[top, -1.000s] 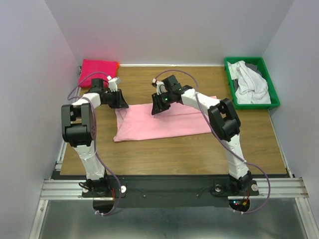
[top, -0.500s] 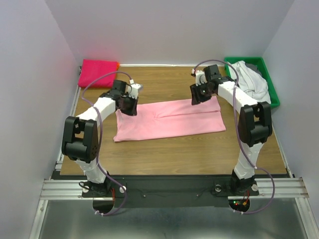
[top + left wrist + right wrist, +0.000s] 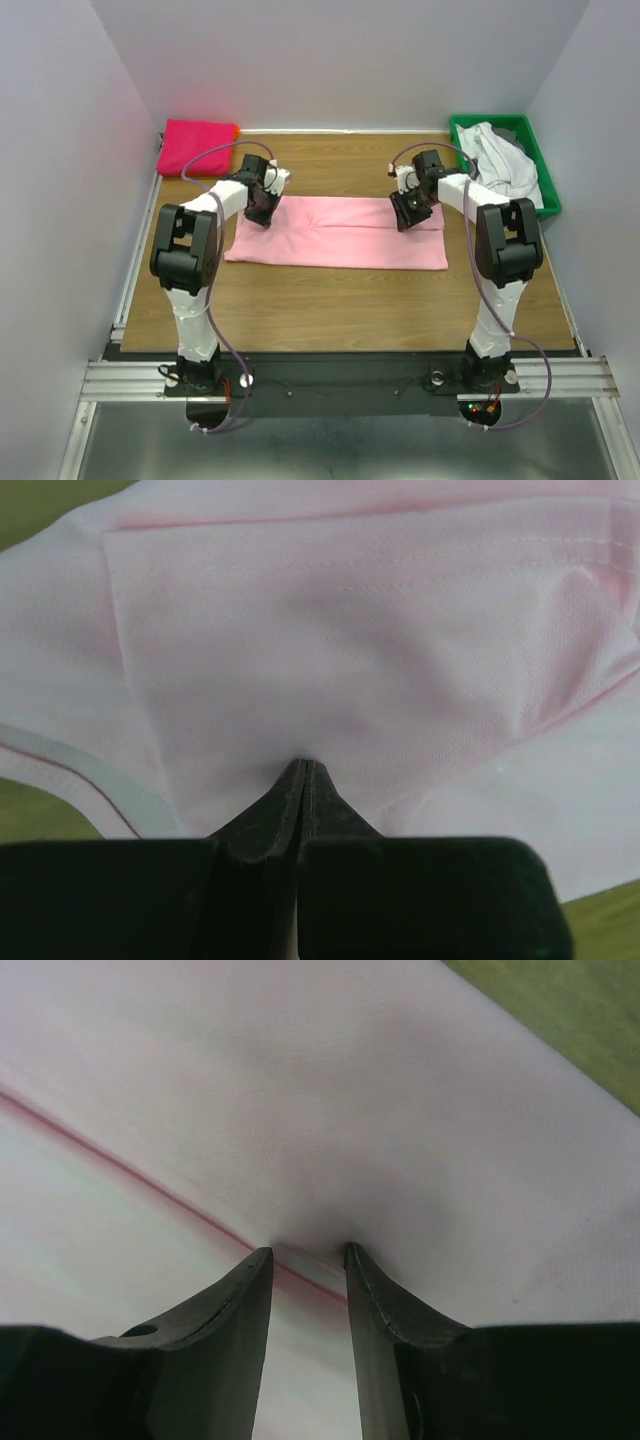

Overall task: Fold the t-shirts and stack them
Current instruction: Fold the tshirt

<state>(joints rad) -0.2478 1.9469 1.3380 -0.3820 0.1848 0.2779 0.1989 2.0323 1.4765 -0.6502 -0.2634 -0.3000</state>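
A pink t-shirt (image 3: 335, 235) lies flat on the wooden table as a long band folded lengthwise. My left gripper (image 3: 262, 212) is at its far left corner. In the left wrist view the left gripper (image 3: 303, 765) is shut, and the pink cloth (image 3: 350, 630) puckers into its tips. My right gripper (image 3: 405, 218) is down on the shirt's far right end. In the right wrist view the right gripper (image 3: 308, 1252) has its jaws apart, resting on the cloth (image 3: 400, 1110) with a seamed fold edge between the tips.
A folded red t-shirt (image 3: 197, 143) lies at the back left corner. A green bin (image 3: 459, 150) at the back right holds white and grey shirts (image 3: 500, 170). Walls enclose the table on three sides.
The right gripper swung outward, stretching the pink shirt into a flat, straight band. The right jaws now stand apart.
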